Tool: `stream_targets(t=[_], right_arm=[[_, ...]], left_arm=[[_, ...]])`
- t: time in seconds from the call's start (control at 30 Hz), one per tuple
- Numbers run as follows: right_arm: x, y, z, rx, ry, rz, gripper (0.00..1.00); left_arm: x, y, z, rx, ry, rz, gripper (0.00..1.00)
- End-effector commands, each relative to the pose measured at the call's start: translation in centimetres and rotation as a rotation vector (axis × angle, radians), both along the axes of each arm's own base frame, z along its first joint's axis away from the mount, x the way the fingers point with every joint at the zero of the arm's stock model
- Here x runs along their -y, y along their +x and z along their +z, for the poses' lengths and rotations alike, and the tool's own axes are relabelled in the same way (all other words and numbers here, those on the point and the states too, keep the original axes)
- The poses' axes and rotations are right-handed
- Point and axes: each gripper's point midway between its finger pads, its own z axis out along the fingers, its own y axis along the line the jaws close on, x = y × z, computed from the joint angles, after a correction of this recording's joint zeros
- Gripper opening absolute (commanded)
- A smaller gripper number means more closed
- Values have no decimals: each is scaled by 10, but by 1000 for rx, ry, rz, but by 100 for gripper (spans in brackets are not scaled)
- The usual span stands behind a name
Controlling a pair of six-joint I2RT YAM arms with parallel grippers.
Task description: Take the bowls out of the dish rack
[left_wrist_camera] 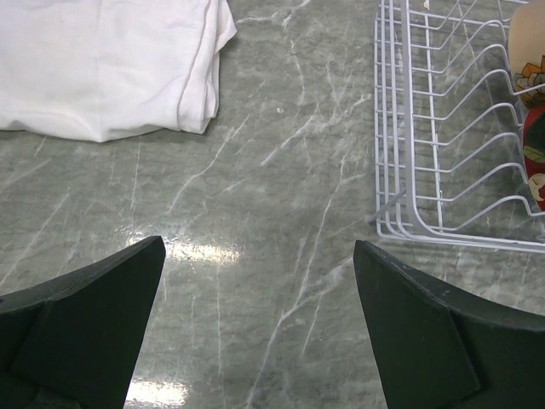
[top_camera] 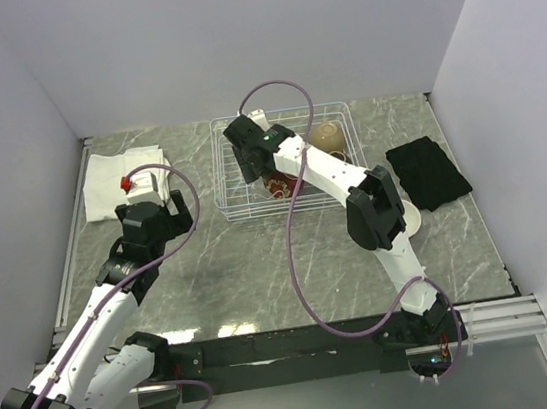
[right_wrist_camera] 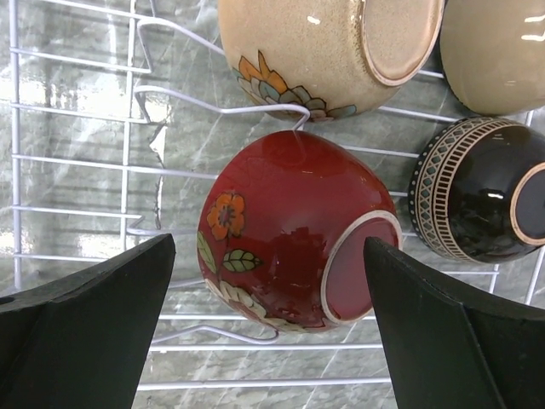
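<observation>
Overhead, we are holding our right gripper [top_camera: 252,174] above the dish rack [top_camera: 332,111], where the bowls [top_camera: 325,137] are standing on edge, propped by tines. Our left gripper [top_camera: 151,192] is hovering by the folded white cloth [top_camera: 109,181], probably keeping clear. From the left wrist, its jaws are gaping wide over the marble table [left_wrist_camera: 255,170], gripping nothing. From the right wrist, our jaws are standing fully apart, empty, straddling the dark red flowered bowl [right_wrist_camera: 281,230], likely lining up a grasp.

1 dish rack [left_wrist_camera: 394,170] holding 2 tan bowls [right_wrist_camera: 315,51], 1 red bowl [right_wrist_camera: 281,230], 1 black-brown bowl [right_wrist_camera: 473,200]; 1 white cloth [top_camera: 114,180] ten o'clock, 1 black cloth [top_camera: 431,172] two o'clock.
</observation>
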Motion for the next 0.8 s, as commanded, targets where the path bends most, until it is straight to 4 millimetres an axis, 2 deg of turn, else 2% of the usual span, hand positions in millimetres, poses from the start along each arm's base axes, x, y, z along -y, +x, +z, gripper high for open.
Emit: stream_targets(t=[0.0,0.23,0.4,0.57,0.77], right_arm=[[7,-6,-22,-36,-38,-22,100],[18,-9,-28,-45,-90,-37,100],[13,-10,-36,-63,-87,-22,100],[4,-9,-33,-56,-81,-7,100],[9,-9,-42,-71,-135,-21,100]], left_arm=[[0,1,8,32,-16,13,99],[0,2,8,32,-15,11,99],[2,2,7,29,-18,7,99],[1,1,7,27,-17,9,99],[1,1,6,25,-13,6,100]])
